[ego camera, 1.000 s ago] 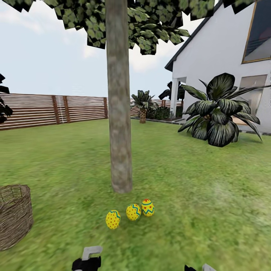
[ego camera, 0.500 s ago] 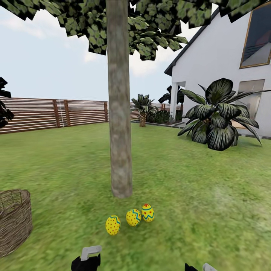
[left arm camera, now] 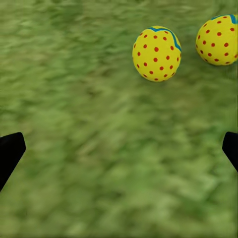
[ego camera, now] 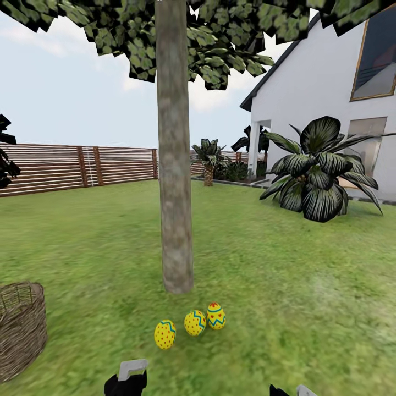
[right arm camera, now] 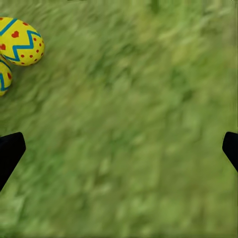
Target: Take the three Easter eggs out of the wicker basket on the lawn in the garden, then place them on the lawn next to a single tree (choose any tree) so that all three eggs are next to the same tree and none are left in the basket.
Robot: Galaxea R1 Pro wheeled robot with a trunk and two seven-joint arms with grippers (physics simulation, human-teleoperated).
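Observation:
Three yellow Easter eggs lie in a row on the lawn (ego camera: 286,308) just in front of the tree (ego camera: 176,220): the left egg (ego camera: 165,334), the middle egg (ego camera: 194,323) and the right egg (ego camera: 216,315). The wicker basket (ego camera: 21,330) stands on the grass at the left edge, cut off by the frame, its inside mostly hidden. My left gripper (left arm camera: 119,151) hangs open over bare grass a little short of the left egg (left arm camera: 156,53). My right gripper (right arm camera: 119,151) is open too, off to the side of the right egg (right arm camera: 20,41). Neither holds anything.
A low broad-leaved dark plant (ego camera: 316,170) grows at the right in front of the white house (ego camera: 324,93). A brown slat fence (ego camera: 77,165) closes the far side of the garden. Open grass stretches right of the tree.
The whole head view has tilted slightly upward, so everything sits a little lower in the picture. The eggs and basket hold their places; the arms have come a little closer to the eggs.

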